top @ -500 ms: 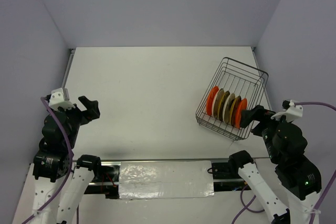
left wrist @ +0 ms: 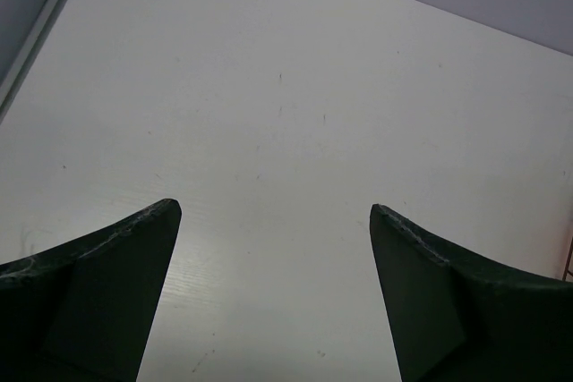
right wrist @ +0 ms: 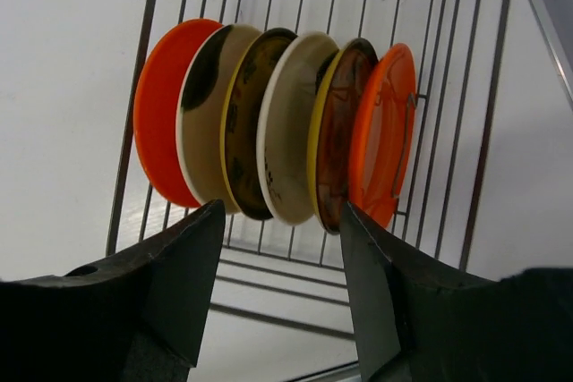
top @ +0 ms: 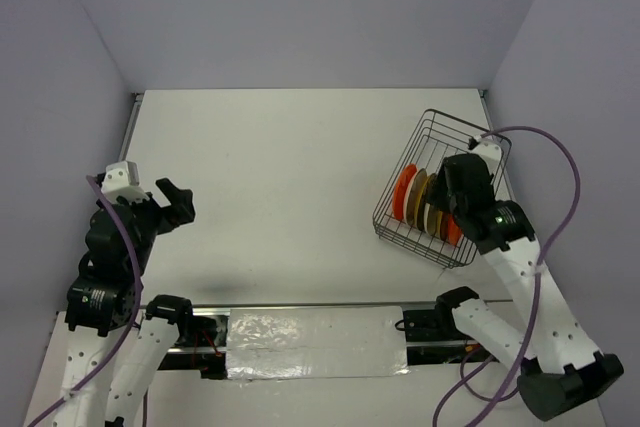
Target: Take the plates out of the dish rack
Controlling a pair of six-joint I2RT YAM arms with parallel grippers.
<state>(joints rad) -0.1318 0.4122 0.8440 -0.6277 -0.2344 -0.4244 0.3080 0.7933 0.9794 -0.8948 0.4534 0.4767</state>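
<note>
Broadly, a white counter (top: 290,167) is seen, closed in on three sides by pale lavender walls (top: 300,7). A silvery strip (top: 315,342) is laid along the near edge between the arm bases.

One dish rack (top: 466,151) of dark wire is noted on the counter's right side, toward the far corner and turned at an angle to the edges.

Six plates (right wrist: 286,131) are counted in it, stood on edge in one close row.
- Two orange plates (right wrist: 161,123) are placed at the two ends of the row.
- Two cream plates (right wrist: 199,145) are counted, one marked with a dark brown patch.
- Two brown patterned plates (right wrist: 246,123) with yellow rims are set alternately with the cream ones.

The right end effector (right wrist: 279,216) is held over the rack with its fingers spread. In the wrist view the row of plates lies ahead of them, and no contact can be made out.

The left end effector (left wrist: 273,210) is likewise spread wide, with nothing held. It is poised above the counter's left side, well apart from the rack.
</note>
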